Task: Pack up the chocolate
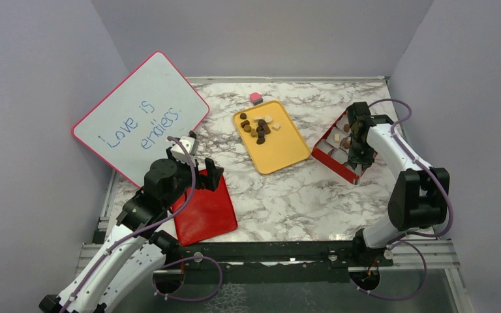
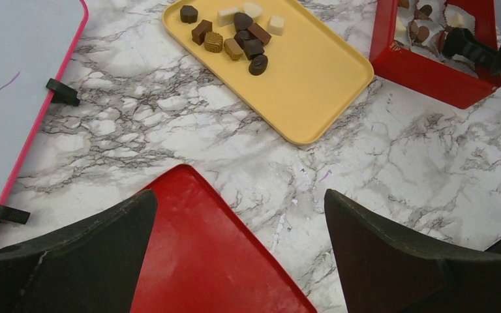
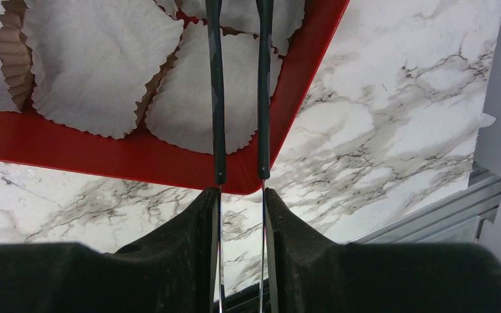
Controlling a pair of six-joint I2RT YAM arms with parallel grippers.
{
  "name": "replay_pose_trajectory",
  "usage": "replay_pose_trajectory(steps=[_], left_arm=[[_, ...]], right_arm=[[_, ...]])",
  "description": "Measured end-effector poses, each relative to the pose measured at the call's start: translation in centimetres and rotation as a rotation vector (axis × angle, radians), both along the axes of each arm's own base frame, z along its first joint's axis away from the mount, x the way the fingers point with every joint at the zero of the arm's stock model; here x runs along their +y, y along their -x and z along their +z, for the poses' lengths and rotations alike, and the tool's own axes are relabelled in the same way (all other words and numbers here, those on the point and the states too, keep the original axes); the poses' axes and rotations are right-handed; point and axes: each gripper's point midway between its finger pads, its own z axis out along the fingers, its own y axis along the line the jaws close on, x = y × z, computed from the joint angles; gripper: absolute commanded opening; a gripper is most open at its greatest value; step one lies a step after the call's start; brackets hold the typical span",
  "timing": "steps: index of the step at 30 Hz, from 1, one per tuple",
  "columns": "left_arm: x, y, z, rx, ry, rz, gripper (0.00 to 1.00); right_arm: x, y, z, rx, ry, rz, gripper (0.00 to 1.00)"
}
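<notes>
From above, a cluster of small dark brown, lighter brown and cream-white chocolate pieces (image 1: 259, 125) lies at the far end of a flat yellow plastic tray (image 1: 277, 153) in the middle of the marble-patterned tabletop (image 1: 300, 195). A small pink cube (image 1: 256, 98) sits just beyond the tray. To the right stands a red divided box (image 1: 333, 162) with a few brown pieces in its cells, and the right arm (image 1: 391, 147) reaches over it. A pink-framed whiteboard (image 1: 140, 117) leans at the left. The left claw (image 1: 210, 171) hangs above a flat red lid (image 1: 205, 212).

In the left wrist view, the left claw (image 2: 240, 199) stands wide apart and holds nothing, over the lid's corner. The tray with its chocolate is ahead.

In the right wrist view, the right claw (image 3: 241, 194) is nearly closed, clamped on thin dark tweezers (image 3: 216, 98) that reach over the box's corner and its white fluted paper cups (image 3: 98, 59). The tweezer tips are out of frame.
</notes>
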Motion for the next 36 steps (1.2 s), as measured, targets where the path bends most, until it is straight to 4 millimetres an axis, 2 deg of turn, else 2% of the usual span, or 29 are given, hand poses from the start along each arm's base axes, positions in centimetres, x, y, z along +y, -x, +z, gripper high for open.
replay_pose_trajectory(steps=[5,10,18,28,36], left_arm=[[-0.2,0.0,-0.2,0.006,-0.003,-0.007,0.99],[-0.2,0.1,-0.1,0.006,-0.002,-0.010,0.99],[-0.2,0.1,-0.1,0.004,-0.001,-0.010,0.99],[-0.2,0.1,-0.2,0.006,-0.002,-0.010,0.99],[-0.3,-0.1,-0.6,0.021,-0.011,-0.009,0.99]], right_arm=[[-0.1,0.0,-0.2,0.006,0.004,-0.004,0.40],[-0.2,-0.1,0.0,0.002,0.013,-0.007,0.40],[-0.1,-1.3,1.5,-0.049,0.006,-0.010,0.38],[1.7,-2.1,5.8,-0.195,-0.100,0.070,0.37],[4.7,-2.6,9.0,-0.334,-0.251,0.214,0.37]])
